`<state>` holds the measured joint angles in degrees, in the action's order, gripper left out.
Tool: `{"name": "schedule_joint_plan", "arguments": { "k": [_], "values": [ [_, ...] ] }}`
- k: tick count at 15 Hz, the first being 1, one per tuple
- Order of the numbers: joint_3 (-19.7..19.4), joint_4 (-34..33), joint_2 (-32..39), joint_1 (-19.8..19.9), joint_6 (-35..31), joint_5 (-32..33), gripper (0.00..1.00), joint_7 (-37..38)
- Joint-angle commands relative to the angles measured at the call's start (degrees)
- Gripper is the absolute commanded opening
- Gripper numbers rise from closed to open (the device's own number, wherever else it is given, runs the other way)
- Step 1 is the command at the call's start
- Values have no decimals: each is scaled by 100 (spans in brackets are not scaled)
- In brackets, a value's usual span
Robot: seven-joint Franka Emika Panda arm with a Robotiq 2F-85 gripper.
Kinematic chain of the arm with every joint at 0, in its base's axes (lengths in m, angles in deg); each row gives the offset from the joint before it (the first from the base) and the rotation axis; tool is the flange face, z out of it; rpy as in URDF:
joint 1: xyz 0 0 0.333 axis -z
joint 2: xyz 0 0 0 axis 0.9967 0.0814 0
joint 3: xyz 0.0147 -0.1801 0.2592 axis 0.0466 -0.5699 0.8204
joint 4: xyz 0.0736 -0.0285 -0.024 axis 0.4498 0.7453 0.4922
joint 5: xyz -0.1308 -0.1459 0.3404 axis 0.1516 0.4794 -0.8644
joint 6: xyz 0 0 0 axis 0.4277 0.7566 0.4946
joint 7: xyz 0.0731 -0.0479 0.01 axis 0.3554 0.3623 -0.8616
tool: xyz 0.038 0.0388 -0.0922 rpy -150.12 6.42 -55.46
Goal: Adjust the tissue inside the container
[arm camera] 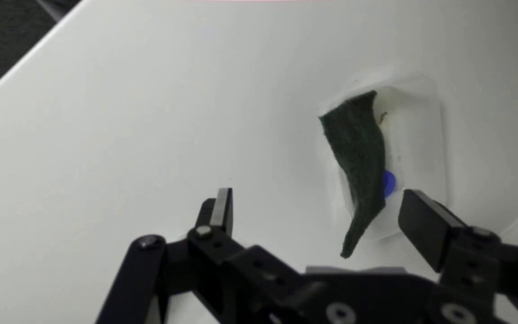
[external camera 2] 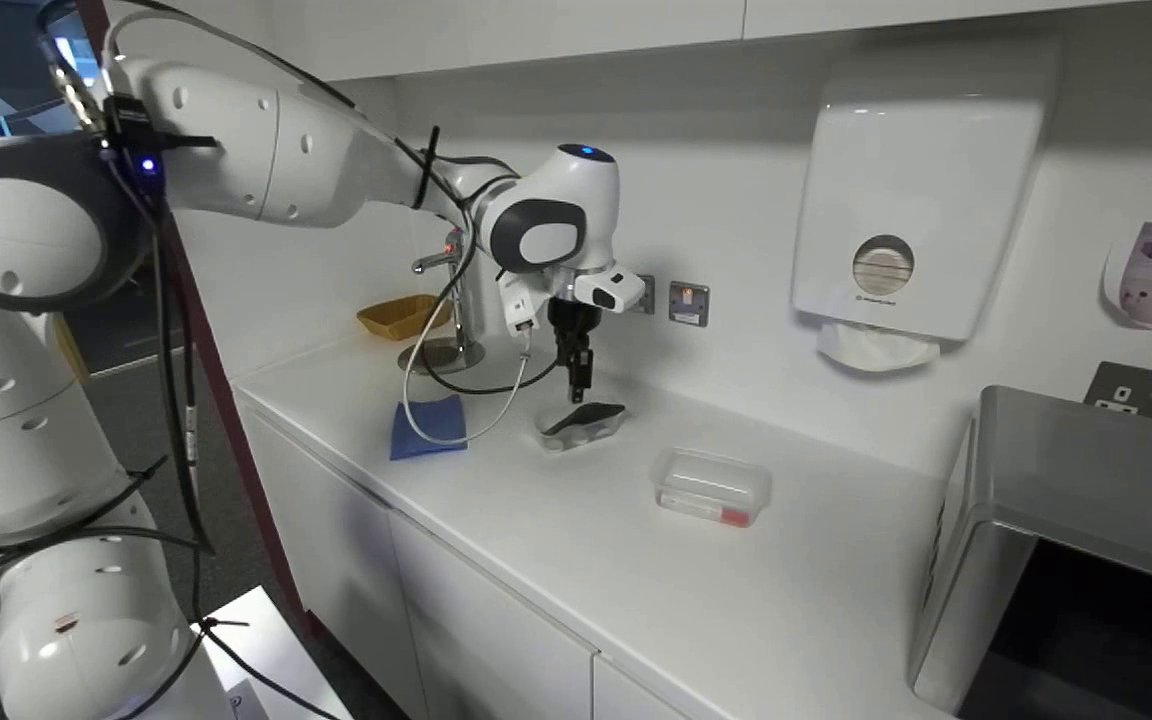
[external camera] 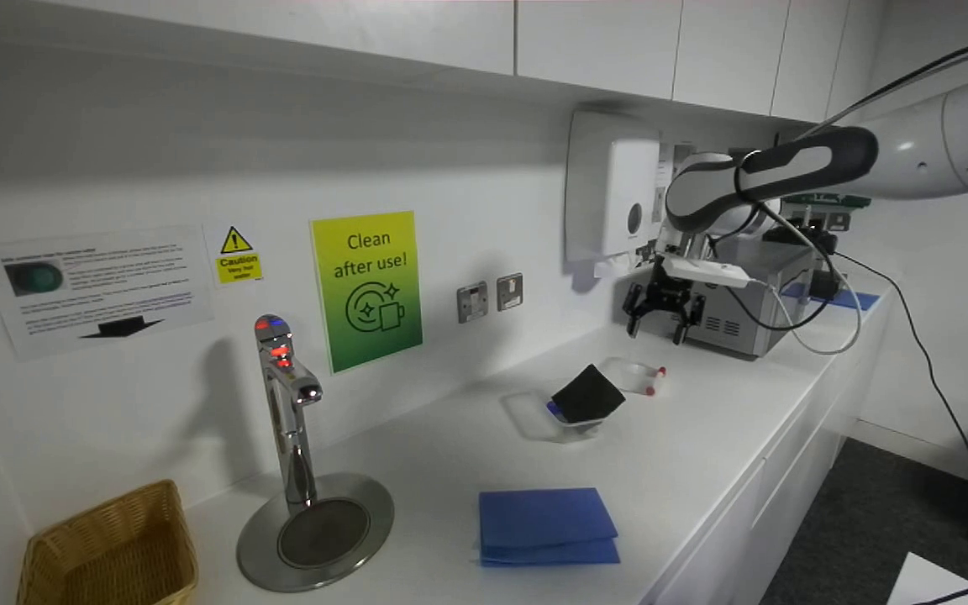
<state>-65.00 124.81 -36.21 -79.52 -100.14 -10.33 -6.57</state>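
Note:
A dark green-black sheet (external camera: 589, 393) leans tilted in a small clear plastic container (external camera: 578, 427) on the counter. The sheet (external camera 2: 588, 414) and container (external camera 2: 576, 438) also show beneath my gripper in an exterior view. In the wrist view the sheet (arm camera: 359, 139) lies along one side of the container (arm camera: 423, 148), its lower end sticking out past the rim. A blue round thing (arm camera: 390, 183) is partly hidden by the sheet. My gripper (arm camera: 316, 195) is open and empty above, the sheet's end showing between its fingers. No black tray shows; it is hidden or out of view.
Another clear container (external camera 2: 713, 485) with red clips stands nearby. A folded blue cloth (external camera: 547, 523) lies near the counter's front edge. A tap (external camera: 291, 420), a woven basket (external camera: 106, 546), a wall dispenser (external camera 2: 921, 200) and a grey oven-like box (external camera 2: 1086, 470) surround the counter.

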Motion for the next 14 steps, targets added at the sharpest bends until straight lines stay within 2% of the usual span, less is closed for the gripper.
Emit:
{"name": "schedule_joint_plan", "arguments": {
  "k": [1,4,7,9,10,12,14],
  "values": [
    [111,877,-910,-65,15,956,100,-312],
    [148,1313,-1265,-87,24,1265,100,-1061],
    [-21,1493,-1424,-117,147,881,100,-2265],
    [-181,1427,-1287,-128,314,597,100,-3029],
    [0,1349,-1173,-87,134,849,100,-2363],
    [-107,1371,-1164,-82,192,733,100,-2780],
    [-132,1377,-1153,-80,193,710,100,-2868]
  ]
}}
